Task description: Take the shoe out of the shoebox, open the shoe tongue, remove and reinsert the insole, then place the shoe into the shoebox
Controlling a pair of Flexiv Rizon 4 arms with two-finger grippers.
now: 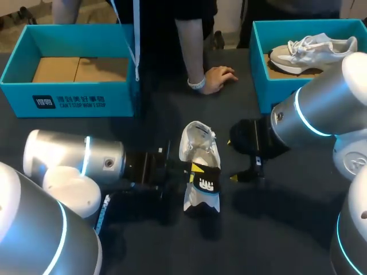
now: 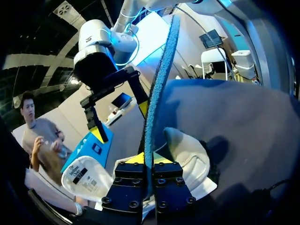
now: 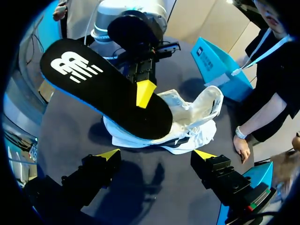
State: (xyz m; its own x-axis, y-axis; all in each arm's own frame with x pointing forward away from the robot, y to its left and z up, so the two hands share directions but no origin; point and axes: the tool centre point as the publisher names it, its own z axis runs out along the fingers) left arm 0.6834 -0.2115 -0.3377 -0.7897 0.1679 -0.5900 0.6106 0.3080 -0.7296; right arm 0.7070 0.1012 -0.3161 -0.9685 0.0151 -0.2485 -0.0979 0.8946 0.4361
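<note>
Insole (image 3: 101,86) looks light and floppy, nipped edge-on in the left pincer (image 2: 149,161). Right pincer (image 3: 157,154) gapes wide beside the shoe (image 3: 199,112); I'd steady the insole's free end.

I count two teal shoeboxes, the left shoebox (image 1: 74,98) and the right shoebox (image 1: 261,74). Two white shoes: the loose shoe (image 1: 198,144) and the boxed shoe (image 1: 312,50). One black insole (image 3: 103,89). Two pincers, my left pincer (image 1: 195,172) and right pincer (image 3: 157,154). One person's hand (image 1: 221,77).
</note>
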